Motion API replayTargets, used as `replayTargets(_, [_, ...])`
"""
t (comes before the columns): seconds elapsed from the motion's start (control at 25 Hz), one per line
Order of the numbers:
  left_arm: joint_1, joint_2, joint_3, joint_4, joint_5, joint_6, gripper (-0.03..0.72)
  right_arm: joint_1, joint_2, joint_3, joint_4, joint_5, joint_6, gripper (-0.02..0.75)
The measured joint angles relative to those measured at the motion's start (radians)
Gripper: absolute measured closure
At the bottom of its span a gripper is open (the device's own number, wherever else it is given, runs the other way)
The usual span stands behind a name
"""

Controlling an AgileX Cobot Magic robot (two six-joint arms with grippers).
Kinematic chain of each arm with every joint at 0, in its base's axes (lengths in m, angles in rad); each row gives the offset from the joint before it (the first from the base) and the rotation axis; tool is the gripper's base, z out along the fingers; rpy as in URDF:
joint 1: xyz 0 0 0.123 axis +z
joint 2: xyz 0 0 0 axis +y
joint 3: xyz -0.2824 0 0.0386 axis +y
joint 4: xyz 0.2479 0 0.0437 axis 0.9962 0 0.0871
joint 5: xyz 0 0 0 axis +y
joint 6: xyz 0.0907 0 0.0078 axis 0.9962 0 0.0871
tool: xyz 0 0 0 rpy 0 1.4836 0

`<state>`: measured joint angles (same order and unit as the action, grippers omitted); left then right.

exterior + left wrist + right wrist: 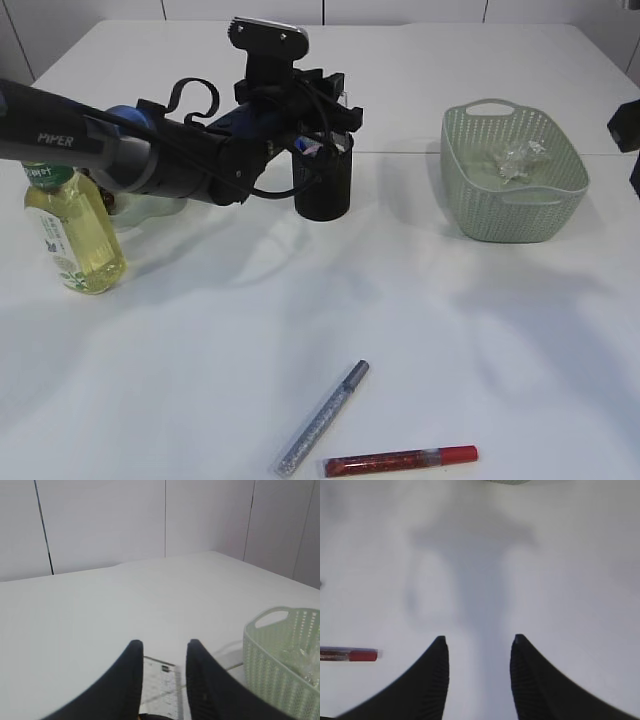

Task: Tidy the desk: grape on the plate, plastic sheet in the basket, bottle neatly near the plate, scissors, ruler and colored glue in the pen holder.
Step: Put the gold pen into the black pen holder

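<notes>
The left gripper (162, 652) hangs over the black pen holder (323, 195), jaws slightly apart around a ruler (161, 690); whether they grip it is unclear. The right gripper (479, 647), half open and empty, hovers above bare table (480, 340). Two glue pens (400, 461) lie near the front edge.

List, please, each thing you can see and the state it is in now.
Bottle: upright, cap on, at the table's left.
Pen holder: upright, items inside.
Ruler: between the left gripper's fingers, over the pen holder.
Basket: upright, holds the plastic sheet.
Silver glue: lying on the table.
Red glue: lying on the table.
Right gripper: open, empty.
</notes>
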<state>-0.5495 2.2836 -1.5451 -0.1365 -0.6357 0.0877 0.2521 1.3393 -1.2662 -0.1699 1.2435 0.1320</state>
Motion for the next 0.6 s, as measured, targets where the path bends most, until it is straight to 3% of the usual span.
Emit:
replayTargets(0.36, [0.000,-0.108,0.000,0.000,0.278,0.000,0.455,0.000,0.000,0.000,0.000,0.000,0.000,0.407])
replayTargets(0.6, [0.000,-0.239,0.000,0.001,0.594,0.000,0.452,0.000,0.000,0.000,-0.001,0.000,0.000,0.407])
